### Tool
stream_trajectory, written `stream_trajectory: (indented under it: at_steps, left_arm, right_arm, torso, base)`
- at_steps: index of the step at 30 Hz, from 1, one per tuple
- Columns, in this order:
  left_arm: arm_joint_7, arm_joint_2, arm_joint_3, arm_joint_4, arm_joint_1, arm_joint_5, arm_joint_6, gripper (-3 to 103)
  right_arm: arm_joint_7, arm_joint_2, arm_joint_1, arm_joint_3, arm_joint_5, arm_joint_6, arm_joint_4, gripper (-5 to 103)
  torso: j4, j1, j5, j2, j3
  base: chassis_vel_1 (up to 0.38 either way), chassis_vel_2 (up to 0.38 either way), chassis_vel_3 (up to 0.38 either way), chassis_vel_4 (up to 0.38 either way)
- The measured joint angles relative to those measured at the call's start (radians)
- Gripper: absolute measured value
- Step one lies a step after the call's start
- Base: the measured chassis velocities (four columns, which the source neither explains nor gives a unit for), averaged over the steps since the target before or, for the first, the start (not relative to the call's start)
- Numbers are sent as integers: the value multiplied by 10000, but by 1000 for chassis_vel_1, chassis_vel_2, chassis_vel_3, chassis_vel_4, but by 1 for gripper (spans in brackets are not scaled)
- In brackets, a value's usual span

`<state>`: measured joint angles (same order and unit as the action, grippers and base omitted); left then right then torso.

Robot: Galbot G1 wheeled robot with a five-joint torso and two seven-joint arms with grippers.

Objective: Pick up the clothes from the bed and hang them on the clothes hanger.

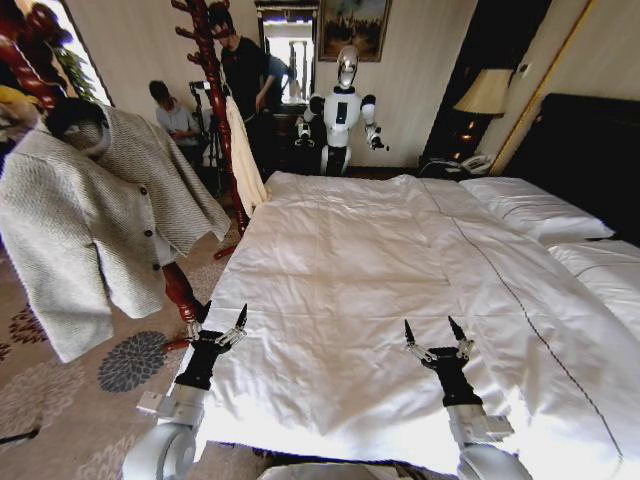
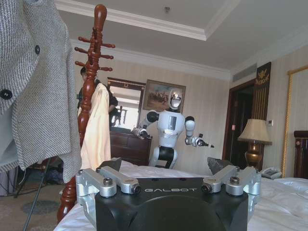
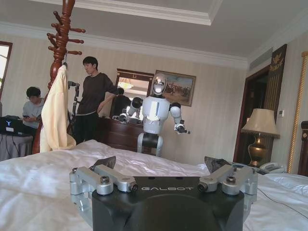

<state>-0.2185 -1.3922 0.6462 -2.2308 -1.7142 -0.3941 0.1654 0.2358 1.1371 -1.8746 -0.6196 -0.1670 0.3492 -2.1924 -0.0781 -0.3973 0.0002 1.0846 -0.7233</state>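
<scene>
Basically done: the tweed jacket (image 1: 90,220) is off the bed (image 1: 380,270) and hanging on the left.

We see both grippers empty with fingers spread: left gripper (image 1: 223,322) low over the bed's near left edge, right gripper (image 1: 437,332) over the duvet near the middle of the near side. The jacket hangs on a black hanger (image 1: 75,115) up by the dark red wooden coat stand (image 1: 180,285), front buttons showing, sleeves drooping, well clear of the mattress. The cream garment (image 1: 245,155) hangs on the 2nd coat stand (image 1: 215,100) farther back; not ours. We judge the jacket soft, floppy, moderately heavy for cloth, weave grippy rather than slippery. If it needs re-seating, we'd pinch at the collar or shoulder seam, not a sleeve, which would just drag it off the hanger.
</scene>
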Motion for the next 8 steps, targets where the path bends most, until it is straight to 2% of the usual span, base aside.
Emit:
stream_trajectory:
  at_steps: [8]
  left_arm:
    - [1,0,0,0,0,0,-1,100]
  right_arm:
    - [1,0,-1,0,0,2,0,100]
  torso:
    - [0,0,0,0,0]
  base:
    - [0,0,0,0]
